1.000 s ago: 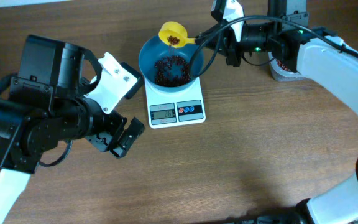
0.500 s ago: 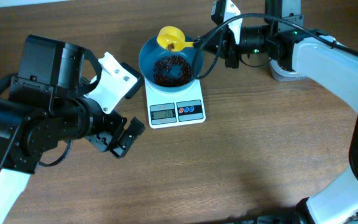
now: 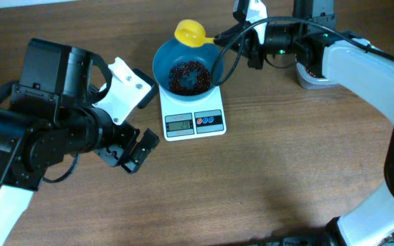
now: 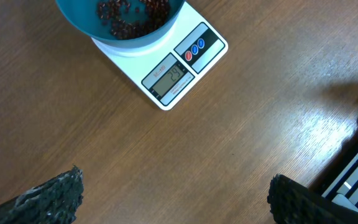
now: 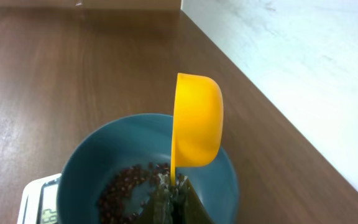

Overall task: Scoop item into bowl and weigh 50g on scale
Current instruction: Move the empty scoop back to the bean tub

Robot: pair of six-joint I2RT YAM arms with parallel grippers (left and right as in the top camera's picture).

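Overhead, the teal bowl [image 3: 214, 65] sits squarely on the white scale [image 3: 194, 123], a dark heap of beans [image 3: 189, 74] lies in its middle, and the yellow scoop [image 3: 189, 31] hangs over the far rim. The right gripper [image 5: 174, 202] is clamped shut on the scoop's handle. The right wrist view shows the cup turned on its side above the bowl, mouth facing away (only its smooth back shows there, and from above no beans can be seen in it). The step in hand looks like the tipping-out of a scoopful, and it appears close to finished. The left gripper [image 3: 130, 152] hovers wide open and empty over the bench [image 3: 265, 178], well apart from the scale. A clear tub [image 3: 312, 75] with more beans sits behind the right arm, mostly hidden. The left wrist view catches the display [image 4: 168, 79] with digits lit, though they are too soft to read with confidence. The next move likely calls for levelling the scoop, drawing it clear of the rim without nudging the bowl, and checking the display. If short, smaller loads from the tub would guard against overshooting.
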